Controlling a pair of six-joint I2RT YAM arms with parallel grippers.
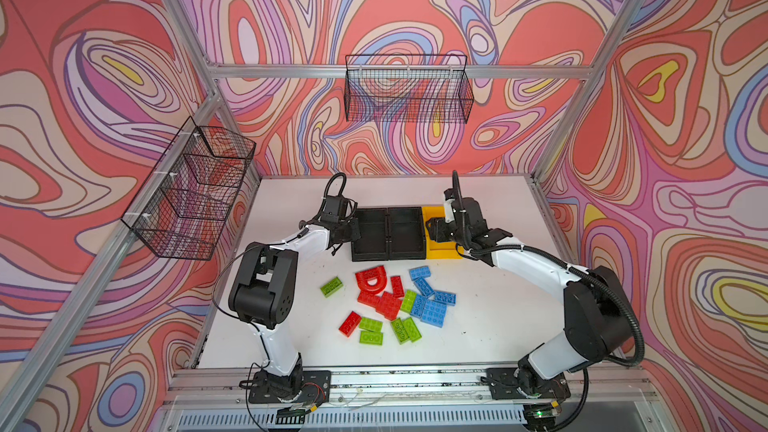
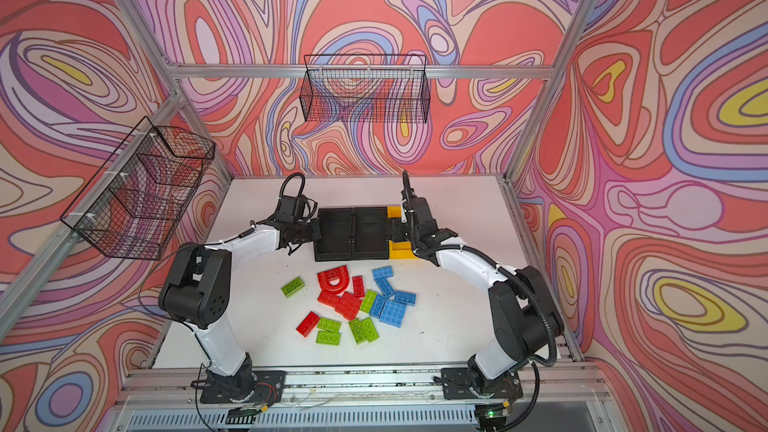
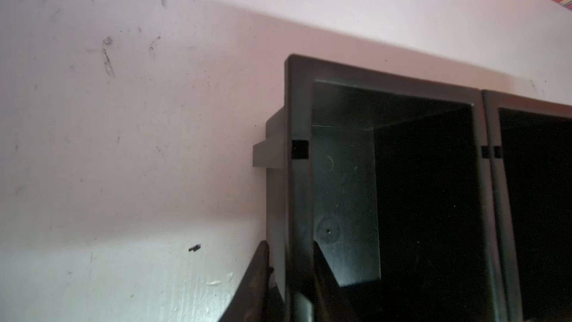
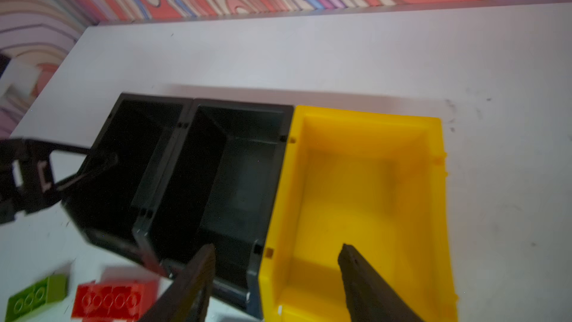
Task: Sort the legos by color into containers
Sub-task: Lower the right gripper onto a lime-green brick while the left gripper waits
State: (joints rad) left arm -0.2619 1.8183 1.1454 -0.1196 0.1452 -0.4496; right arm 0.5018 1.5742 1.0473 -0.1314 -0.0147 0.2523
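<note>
In both top views, three open-top rectangular plastic containers [image 1: 407,257] [image 2: 353,257] stand joined in a row on the white tabletop [image 1: 478,326]: left black bin [image 1: 370,258], middle black bin [image 1: 409,214] and yellow bin [image 1: 440,252]. All the legos [image 1: 390,305] [image 2: 353,305] lie loose on the table in front of that row, with red, lime green and blue studded bricks mixed together. The red arch-shaped piece [image 1: 371,280] lies nearest the row, and one green brick [image 1: 331,286] sits apart on the left side of the pile. The left gripper [image 1: 353,230] [image 2: 313,230] meets the row's left end. The right gripper [image 1: 430,230] [image 2: 395,230] hangs over the yellow end.

In the left wrist view, the left gripper [image 3: 289,243] is clamped on the left black bin's [image 3: 298,103] outer wall, one finger outside and one inside. The bin's interior is bare.

In the right wrist view, the right gripper [image 4: 277,246] is spread wide and holds nothing. One finger is over the middle black bin [image 4: 241,109] and the other over the yellow bin [image 4: 433,181]. The left gripper [image 4: 103,154] pinches the far black wall. A green brick [image 4: 37,295] and a red brick [image 4: 114,298] lie in front of the row.
</note>
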